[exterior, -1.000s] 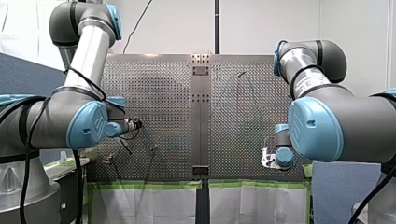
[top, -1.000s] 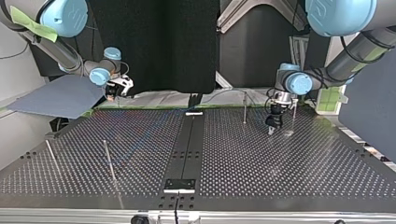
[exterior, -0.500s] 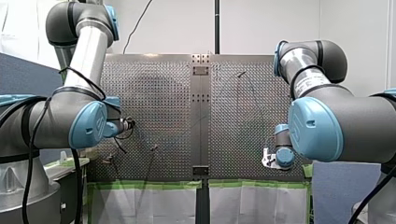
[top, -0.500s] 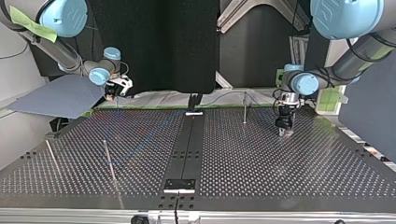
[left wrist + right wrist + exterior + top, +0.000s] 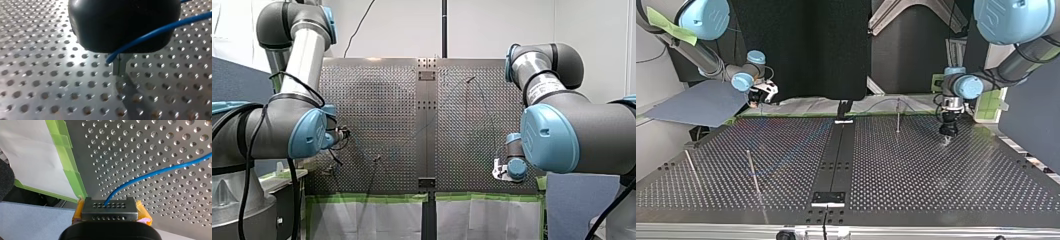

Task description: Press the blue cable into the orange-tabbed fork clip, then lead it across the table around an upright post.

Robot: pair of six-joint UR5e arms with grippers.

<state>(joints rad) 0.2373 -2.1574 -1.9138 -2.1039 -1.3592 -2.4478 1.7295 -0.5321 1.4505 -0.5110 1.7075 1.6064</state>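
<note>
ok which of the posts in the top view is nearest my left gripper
The post just right of the centre strip, at the far edge near my left gripper; the other two stand at the view's left.

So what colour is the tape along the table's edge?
Green; the tape shows best in the right wrist view.

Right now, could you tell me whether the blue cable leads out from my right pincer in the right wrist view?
Yes, the blue cable emerges from my right pincer and crosses the perforated table.
</note>
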